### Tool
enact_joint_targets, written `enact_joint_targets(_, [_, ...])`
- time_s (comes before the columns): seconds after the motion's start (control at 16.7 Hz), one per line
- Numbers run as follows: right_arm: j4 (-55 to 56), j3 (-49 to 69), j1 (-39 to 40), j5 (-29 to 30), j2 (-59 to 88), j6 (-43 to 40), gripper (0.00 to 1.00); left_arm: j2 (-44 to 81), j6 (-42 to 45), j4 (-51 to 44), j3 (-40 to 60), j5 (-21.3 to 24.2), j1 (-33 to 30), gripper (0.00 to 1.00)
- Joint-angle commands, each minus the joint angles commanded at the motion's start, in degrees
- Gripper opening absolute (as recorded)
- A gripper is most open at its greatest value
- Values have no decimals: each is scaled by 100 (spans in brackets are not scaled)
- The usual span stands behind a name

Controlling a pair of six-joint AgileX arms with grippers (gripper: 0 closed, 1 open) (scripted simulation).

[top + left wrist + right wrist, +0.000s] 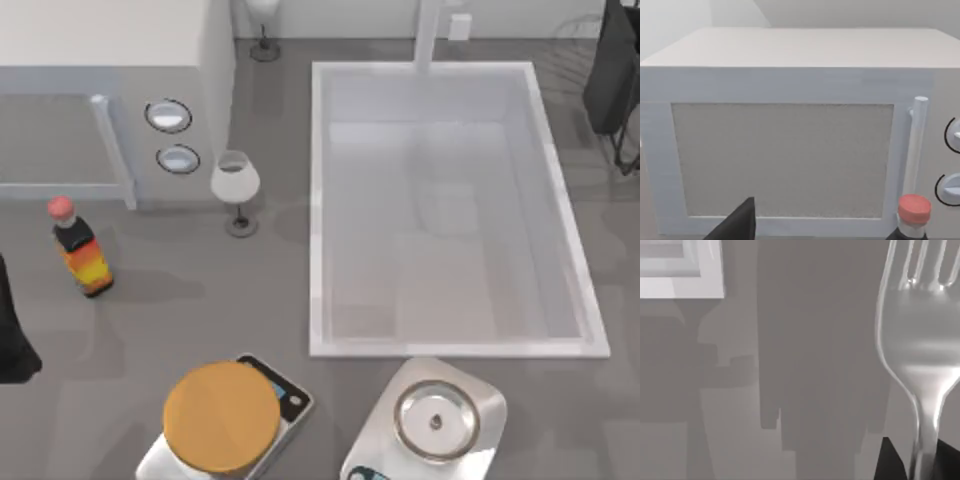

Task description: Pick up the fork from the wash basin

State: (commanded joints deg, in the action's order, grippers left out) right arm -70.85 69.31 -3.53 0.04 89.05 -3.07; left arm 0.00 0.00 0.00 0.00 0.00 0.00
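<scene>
The fork hangs close in the right wrist view, tines pointing away and its thin handle running down between two dark fingertips. My right gripper is shut on that handle, over the grey counter beside a corner of the wash basin. From above, the wash basin is a big white-rimmed rectangle with a pale, bare inside. My right arm sits past its near right corner. My left arm is parked at the left edge of the table, and one dark fingertip of its gripper shows.
A white microwave stands at the back left, with a sauce bottle in front of it. A wine glass stands left of the basin. At the front are a scale with an orange disc and a scale with a steel bowl.
</scene>
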Motion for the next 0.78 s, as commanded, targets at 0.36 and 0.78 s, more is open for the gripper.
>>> enact_joint_targets(0.36, [1728,-1327,3,-3,298,17,0,0,0,0,0,0,0,100])
enact_joint_targets(0.78, [1907,-1494,3,-4,354,19,8,0,0,0,0,0,0,100])
